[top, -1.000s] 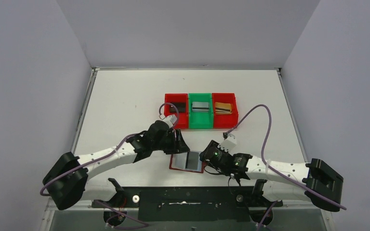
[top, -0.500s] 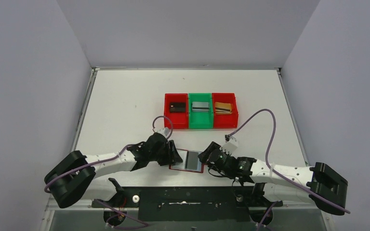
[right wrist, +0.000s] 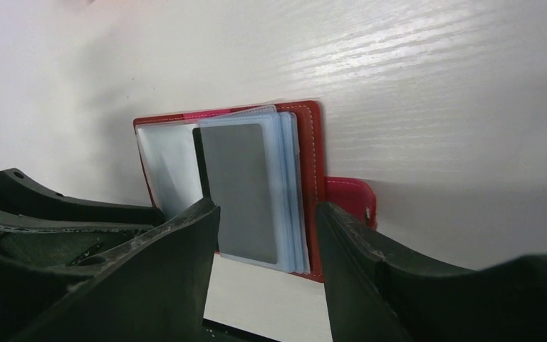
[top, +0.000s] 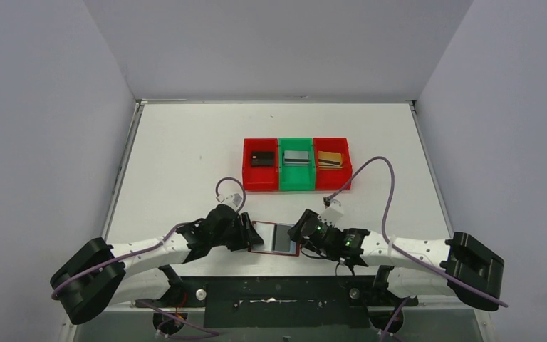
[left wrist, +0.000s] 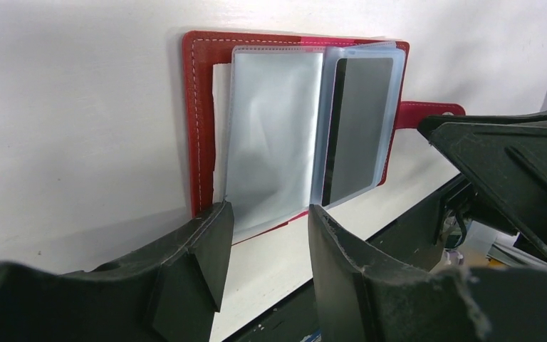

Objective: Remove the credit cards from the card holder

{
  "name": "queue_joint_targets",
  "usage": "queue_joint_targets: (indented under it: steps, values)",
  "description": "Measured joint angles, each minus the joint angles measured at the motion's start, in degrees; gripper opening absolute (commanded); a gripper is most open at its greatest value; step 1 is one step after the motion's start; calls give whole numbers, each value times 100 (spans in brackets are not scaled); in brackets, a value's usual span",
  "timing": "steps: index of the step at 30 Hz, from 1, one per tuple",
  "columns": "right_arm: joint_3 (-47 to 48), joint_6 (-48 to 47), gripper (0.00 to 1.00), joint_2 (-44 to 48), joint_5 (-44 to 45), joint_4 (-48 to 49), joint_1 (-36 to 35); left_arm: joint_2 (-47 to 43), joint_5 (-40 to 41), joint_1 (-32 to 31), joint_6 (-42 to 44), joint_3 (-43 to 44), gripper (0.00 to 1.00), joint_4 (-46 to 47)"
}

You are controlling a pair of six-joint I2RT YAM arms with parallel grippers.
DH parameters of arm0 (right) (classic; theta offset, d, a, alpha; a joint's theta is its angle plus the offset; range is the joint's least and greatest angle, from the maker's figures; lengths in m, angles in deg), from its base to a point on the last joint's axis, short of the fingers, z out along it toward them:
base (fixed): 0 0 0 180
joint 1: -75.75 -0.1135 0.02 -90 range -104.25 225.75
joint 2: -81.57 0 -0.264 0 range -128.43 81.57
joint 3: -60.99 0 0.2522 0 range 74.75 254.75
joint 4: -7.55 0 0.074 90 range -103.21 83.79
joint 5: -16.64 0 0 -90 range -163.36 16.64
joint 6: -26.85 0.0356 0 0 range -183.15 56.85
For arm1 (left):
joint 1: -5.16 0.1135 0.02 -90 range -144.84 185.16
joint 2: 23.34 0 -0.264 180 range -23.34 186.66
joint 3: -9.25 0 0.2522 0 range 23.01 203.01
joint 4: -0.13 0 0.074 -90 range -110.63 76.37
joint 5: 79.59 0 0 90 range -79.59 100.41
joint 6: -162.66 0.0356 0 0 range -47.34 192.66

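The card holder (top: 275, 239) lay open and flat on the white desk (top: 185, 157), close to the near edge, between the 2 end effectors. The left end effector (top: 249, 236) was at its left side and the right end effector (top: 300, 233) at its right side.

In the left wrist view, the fingers of the left end effector stood apart, with nothing clamped. The lower edge of a clear sleeve (left wrist: 271, 135) lay in the gap between them. I cannot tell if the fingers touched the holder. On the other page, a grey card (left wrist: 360, 125) sat inside a sleeve, and the red clasp tab (left wrist: 427, 112) stuck out beyond it.

In the right wrist view, the fingers of the right end effector were also apart and held nothing. The grey card and the stack of sleeves lay just beyond the gap.

Farther back on the desk, well apart from the holder, 3 bins stood touching in a row. The left red bin (top: 260, 177) held a black card (top: 261, 158), the green bin (top: 296, 178) a silver-grey card (top: 297, 157), and the right red bin (top: 333, 178) a gold-tan card (top: 330, 159).
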Motion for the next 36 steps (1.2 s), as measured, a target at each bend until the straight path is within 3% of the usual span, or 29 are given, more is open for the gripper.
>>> queue_joint_targets:
  steps: [6, 13, 23, 29, 36]
  values:
    - [691, -345, 37, -483, -7, -374, 162, -48, 48, -37, -17, -17, 42, -35]
    - [1029, -702, 32, -1209, -219, -378, 273, -313, 105, -96, -20, -50, 42, -376]
    - [1665, -704, 29, -2116, -103, -654, -210, -914, 297, -131, -33, -24, 43, -1119]
    - [1989, -590, 29, -2409, 87, -874, -424, -1427, 800, -142, 44, 914, 43, -2009]
    - [1930, -437, 30, -2361, 192, -855, -461, -1314, 741, -146, 271, 1340, 43, -1952]
